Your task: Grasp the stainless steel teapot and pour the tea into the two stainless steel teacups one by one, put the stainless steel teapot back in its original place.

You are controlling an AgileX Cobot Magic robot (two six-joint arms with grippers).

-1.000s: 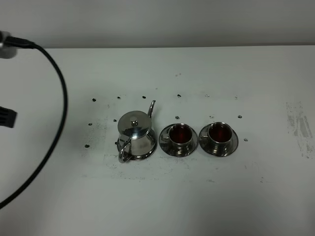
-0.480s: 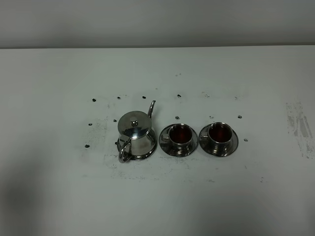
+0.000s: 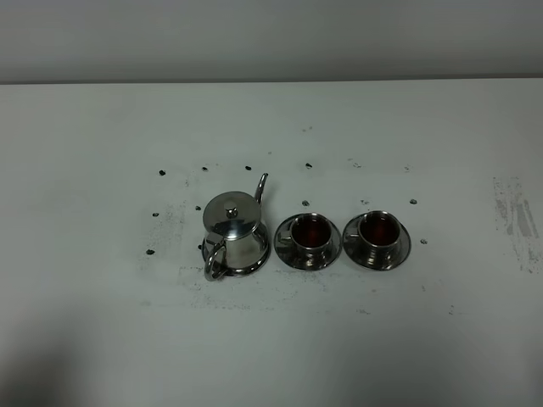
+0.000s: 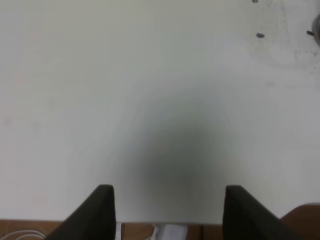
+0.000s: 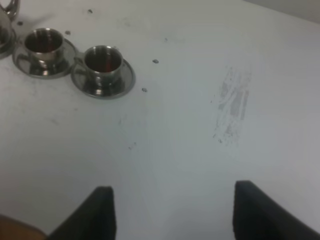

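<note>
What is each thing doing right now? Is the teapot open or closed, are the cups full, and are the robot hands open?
stainless steel teapot: upright on its round dish, lid on, not held.
left teacup: upright on its saucer, holds reddish-brown tea.
right teacup: upright on its saucer, holds reddish-brown tea.
left gripper: open, empty, over bare table.
right gripper: open, empty, away from the cups.

High cam looks down steeply on the white table (image 3: 441, 339) from the front. Both wrist cams sit well above the near edge, facing out over it. Right wrist and high cam share the 2 teacups (image 5: 75, 55); left wrist sees mostly bare tabletop.
</note>
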